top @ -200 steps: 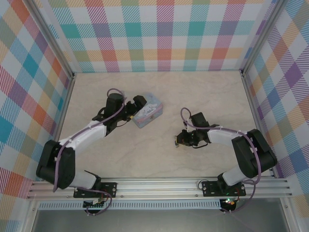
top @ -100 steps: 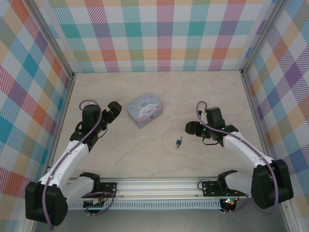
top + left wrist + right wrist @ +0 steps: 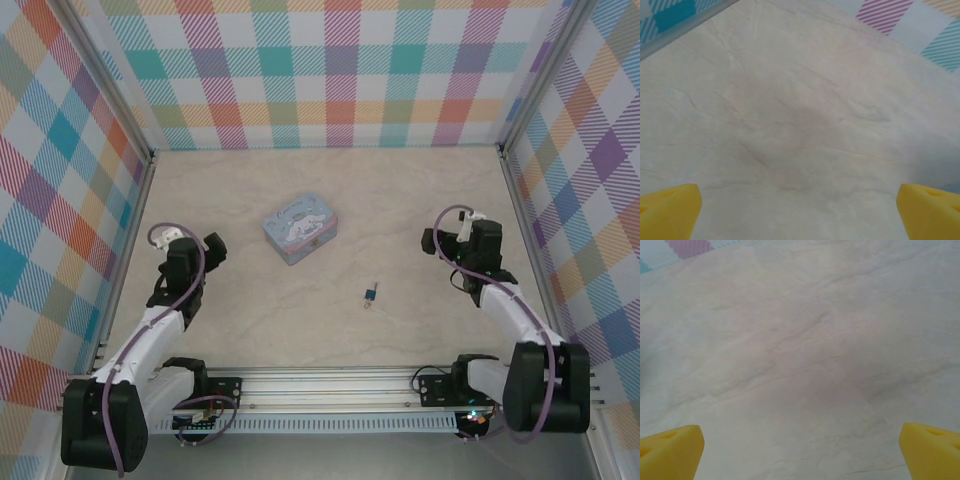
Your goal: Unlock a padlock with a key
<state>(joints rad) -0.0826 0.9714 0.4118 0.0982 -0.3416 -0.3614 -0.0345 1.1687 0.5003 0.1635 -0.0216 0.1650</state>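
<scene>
The tiny blue padlock lies on the marble-look table, in front of the middle. A dark sliver at its far-right end looks like the key; it is too small to tell how it sits. My left gripper hangs far to the left of it, open, with bare table between its yellow fingertips. My right gripper is to the right of the padlock and a little behind it, also open. Bare table lies between its yellow fingertips too. Neither gripper touches anything.
A pale-blue cartoon-printed tin box stands left of centre, behind the padlock. Plaid walls close the table in on three sides. The metal rail with both arm bases runs along the near edge.
Both arms have drawn back from the middle to their own sides. The right gripper opened and left the padlock on the table. The left gripper moved away from the tin.
</scene>
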